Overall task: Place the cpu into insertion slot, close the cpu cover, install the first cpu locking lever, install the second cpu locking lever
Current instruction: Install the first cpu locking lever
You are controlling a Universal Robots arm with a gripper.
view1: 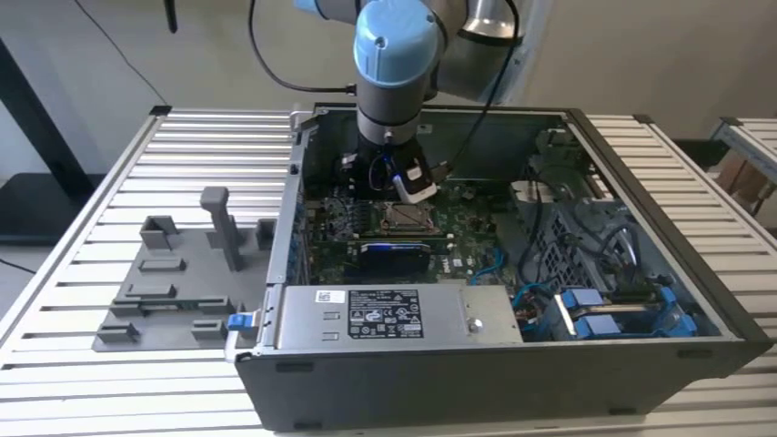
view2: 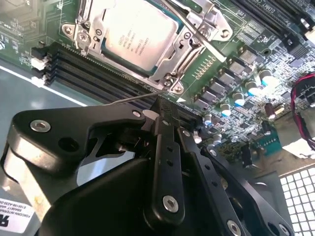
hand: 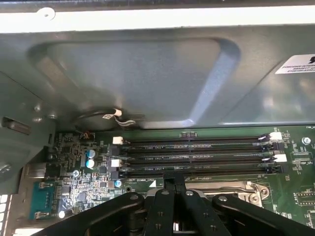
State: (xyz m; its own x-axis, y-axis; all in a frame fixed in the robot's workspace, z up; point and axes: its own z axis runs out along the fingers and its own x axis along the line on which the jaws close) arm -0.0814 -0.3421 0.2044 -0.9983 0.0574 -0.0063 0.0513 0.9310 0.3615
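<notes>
In the second wrist view the pincer [view2: 160, 105] has its fingers together, the tip at a thin locking lever [view2: 123, 100]; whether it grips the lever I cannot tell. Just beyond, the cpu [view2: 133, 34] sits in its socket under the cpu cover [view2: 184, 49]. The first wrist view adds memory slots [hand: 197, 157] and the case wall [hand: 133, 73].

Exterior view: high, mid-range, tilted down into the open dark-grey metal computer case [view1: 510, 391] from its white-labelled grey power-supply box [view1: 370, 314] side. Both wrist views: close-in, over the black metal gripper [view2: 160, 104] [hand: 173, 179], sharing the long black memory slots [view2: 98, 73] [hand: 197, 156]. Second faces the silver square cpu [view2: 133, 34]; first looks across the slots to the case wall [hand: 128, 73].
</notes>
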